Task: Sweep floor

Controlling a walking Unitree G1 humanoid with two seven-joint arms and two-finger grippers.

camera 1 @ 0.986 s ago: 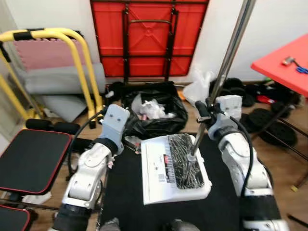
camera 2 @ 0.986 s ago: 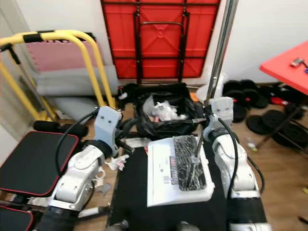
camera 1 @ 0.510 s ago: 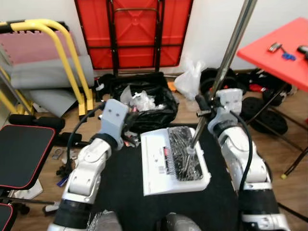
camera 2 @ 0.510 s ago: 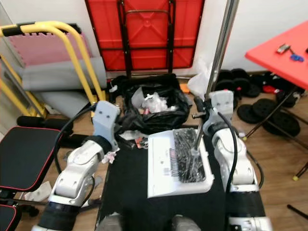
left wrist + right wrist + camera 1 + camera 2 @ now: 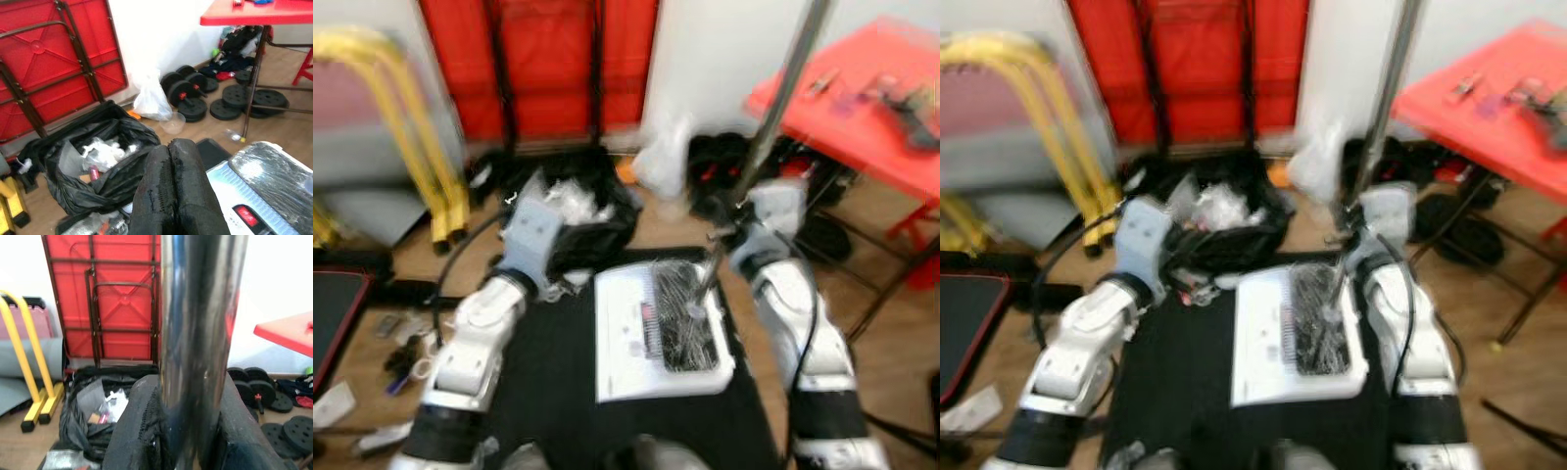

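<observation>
A wooden floor [image 5: 372, 323] was seen beneath the robot, with a black mat [image 5: 1195, 392] laid on it. On the mat lay a white dustpan [image 5: 646, 333], and the dark bristles of the broom [image 5: 680, 313] rested inside it. The broom's metal pole [image 5: 1381, 108] rose steeply toward the top of the head views. Beyond the mat an open black rubbish bag [image 5: 93, 161] held crumpled white litter. Behind it a folded red table [image 5: 54, 63] leaned against the white wall, and yellow bars [image 5: 24, 367] stood to the robot's left. To the right stood the red surface [image 5: 862, 117], with black weight plates [image 5: 234, 103] on the floor under it.

The right claw [image 5: 188, 426] was clamped on the pole, one finger at each side. The left claw [image 5: 173, 191] hung near the bag with its fingers pressed together, holding nothing.

Compared with half a second before, the head views were blurred and had swung toward the right: more of the red surface was shown and less of the yellow bars. The broom and dustpan were kept in the same relation.
</observation>
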